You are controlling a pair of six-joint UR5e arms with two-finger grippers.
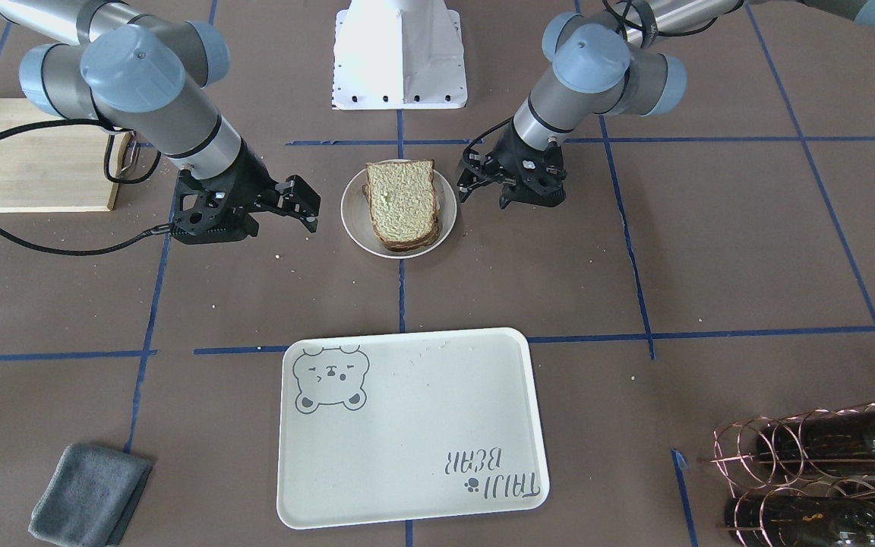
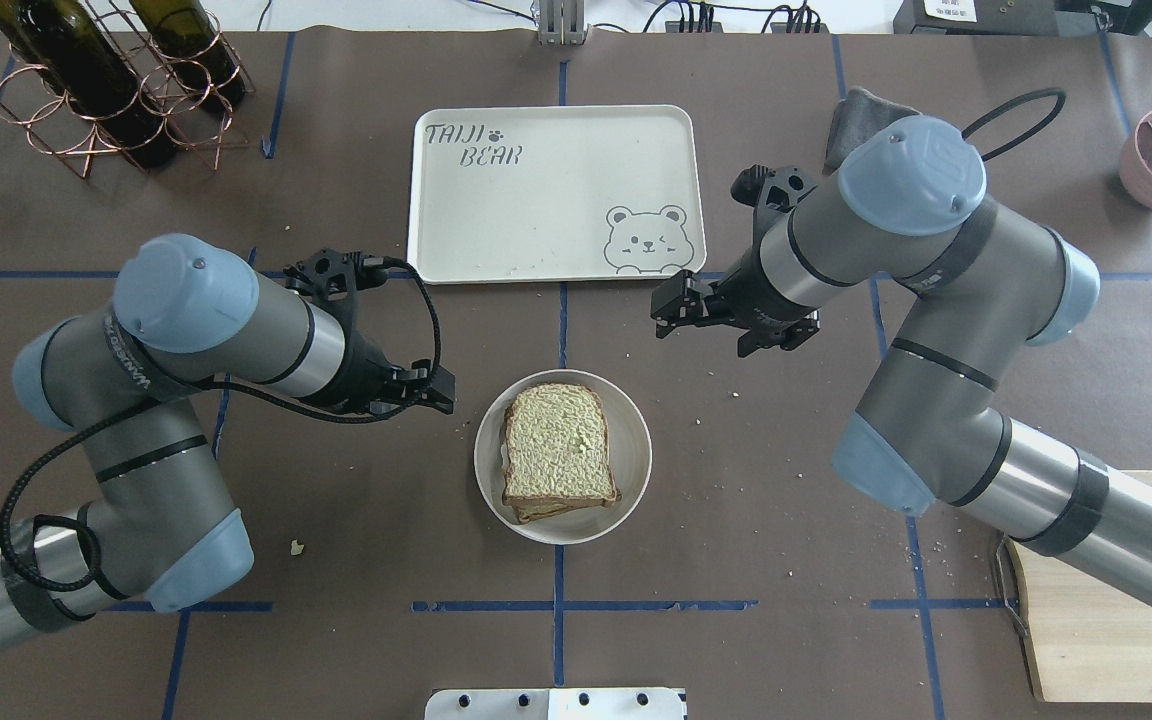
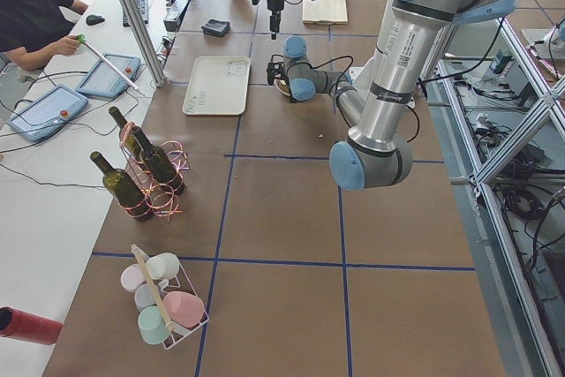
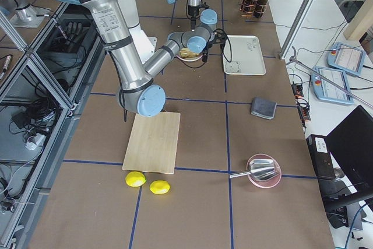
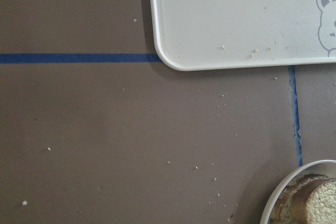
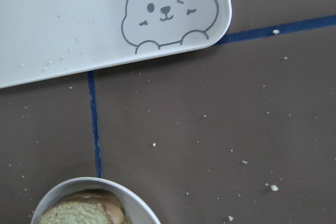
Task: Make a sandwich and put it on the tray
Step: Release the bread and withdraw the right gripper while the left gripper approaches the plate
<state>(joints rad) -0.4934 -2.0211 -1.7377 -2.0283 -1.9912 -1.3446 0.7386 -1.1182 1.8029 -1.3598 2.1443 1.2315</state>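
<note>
Bright, even light from overhead fills every view. Shadows on the brown table (image 2: 736, 560) are soft and short, faintest beside the plate (image 2: 636, 470). The cream tray (image 1: 407, 425) looks slightly washed out. The dark bottles (image 1: 848, 437) show small glints. The side views bend straight posts near their edges.

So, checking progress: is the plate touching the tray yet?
Apart. The overhead view shows brown table between the plate and the tray.

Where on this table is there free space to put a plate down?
The tray is bare but for crumbs, and so is the brown strip between it and the plate. Beside the plate it is tight: the left gripper and right gripper flank it.
</note>
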